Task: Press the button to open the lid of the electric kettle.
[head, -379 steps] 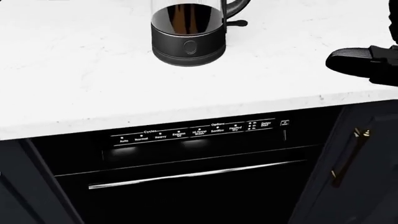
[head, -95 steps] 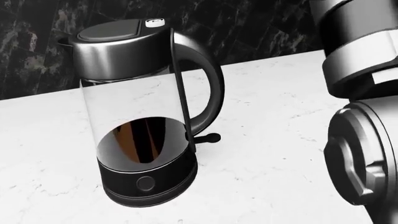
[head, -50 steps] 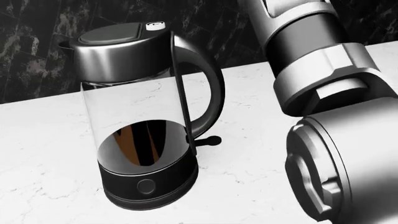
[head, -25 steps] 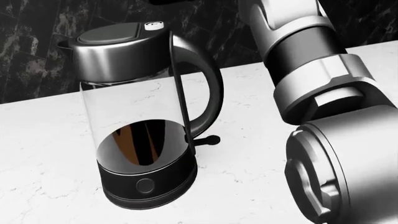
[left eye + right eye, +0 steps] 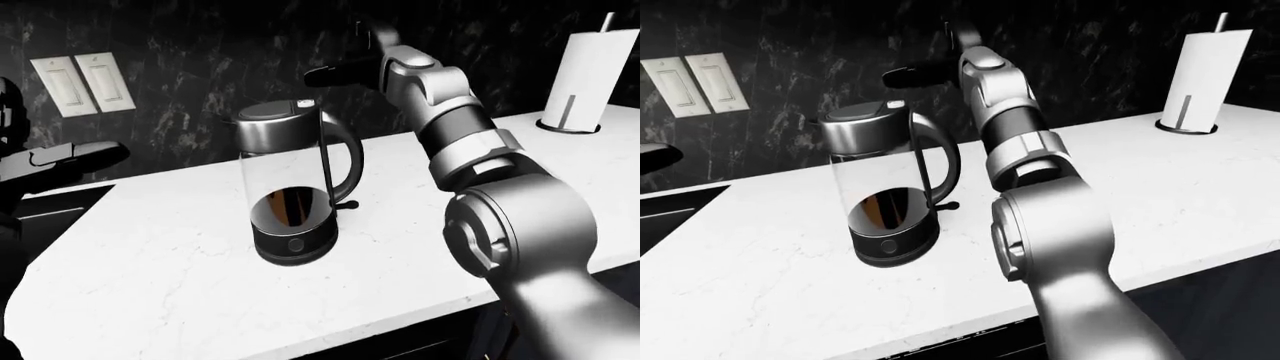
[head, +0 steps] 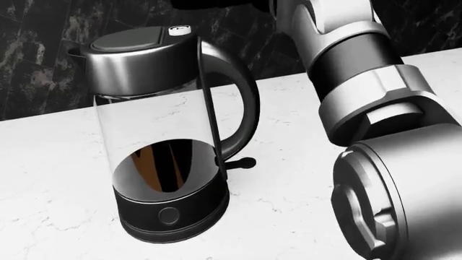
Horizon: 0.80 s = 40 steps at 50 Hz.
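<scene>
The electric kettle (image 5: 292, 187) stands upright on the white marble counter (image 5: 170, 270), with a glass body, a steel top, a black base and its handle to the right. Its lid (image 6: 134, 38) is down, and a small white button (image 6: 180, 30) sits at the lid's handle end. My right hand (image 5: 335, 73) is black, with its fingers stretched out to the left. It hovers just above the button, apart from it, and shows at the top edge of the head view (image 6: 216, 3). My left hand (image 5: 65, 159) hangs at the far left, away from the kettle.
A paper towel roll (image 5: 590, 71) stands on its holder at the counter's right end. Two light switches (image 5: 85, 84) are on the dark marble wall. A dark sink (image 5: 670, 210) lies at the left. My right arm (image 6: 361, 81) crosses the counter to the right of the kettle.
The camera has risen from the dishwasher to the kettle. Since then my right arm has reached further left, and the black hand now shows above the lid.
</scene>
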### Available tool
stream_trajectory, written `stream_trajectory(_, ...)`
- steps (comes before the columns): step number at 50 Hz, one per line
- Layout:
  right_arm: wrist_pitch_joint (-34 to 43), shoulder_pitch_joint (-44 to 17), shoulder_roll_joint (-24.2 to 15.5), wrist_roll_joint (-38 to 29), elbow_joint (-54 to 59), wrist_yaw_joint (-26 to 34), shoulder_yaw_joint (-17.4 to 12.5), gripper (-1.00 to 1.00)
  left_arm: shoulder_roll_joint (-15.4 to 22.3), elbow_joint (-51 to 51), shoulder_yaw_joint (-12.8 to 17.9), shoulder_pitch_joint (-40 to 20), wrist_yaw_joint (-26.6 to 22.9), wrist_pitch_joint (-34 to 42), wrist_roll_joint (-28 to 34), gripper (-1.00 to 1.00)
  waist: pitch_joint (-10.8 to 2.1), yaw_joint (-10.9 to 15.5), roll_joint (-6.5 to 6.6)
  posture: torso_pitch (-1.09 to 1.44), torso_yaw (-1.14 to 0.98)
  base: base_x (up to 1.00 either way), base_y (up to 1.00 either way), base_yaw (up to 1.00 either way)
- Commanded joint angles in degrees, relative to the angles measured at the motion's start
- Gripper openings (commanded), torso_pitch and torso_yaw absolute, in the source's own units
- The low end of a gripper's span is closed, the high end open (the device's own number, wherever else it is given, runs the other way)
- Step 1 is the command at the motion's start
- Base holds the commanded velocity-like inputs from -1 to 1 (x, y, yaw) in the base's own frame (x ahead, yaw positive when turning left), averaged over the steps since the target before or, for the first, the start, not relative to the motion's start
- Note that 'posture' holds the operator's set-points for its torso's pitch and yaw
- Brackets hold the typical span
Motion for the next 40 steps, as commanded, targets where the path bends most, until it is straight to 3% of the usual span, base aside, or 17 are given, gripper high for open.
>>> stream_trajectory(1,-1.65,-2.45,-0.45,0.5,-2.3,-0.28,-0.07,1.0,1.01,-0.75,0.47,-1.29,-0.09,-1.39,0.14,1.0,-0.38,0.0,0.27,-0.49,0.0,0.0,0.0,0.0)
stream_trajectory(16,-2.43,-1.13,0.93,-0.56,-2.81,0.41,1.35,1.0,1.01,-0.66,0.75,-1.05,-0.27,-1.51,0.19,1.0,-0.43,0.0,0.34,-0.49,0.0,0.0,0.0,0.0)
stream_trajectory(40,-2.13,-0.74,0.17,-0.36,-2.17,0.37,0.35,1.0,1.14,-0.63,0.55,-1.21,0.11,-1.44,-0.02,1.0,-0.47,0.09,0.34,-0.49,0.0,0.0,0.0,0.0)
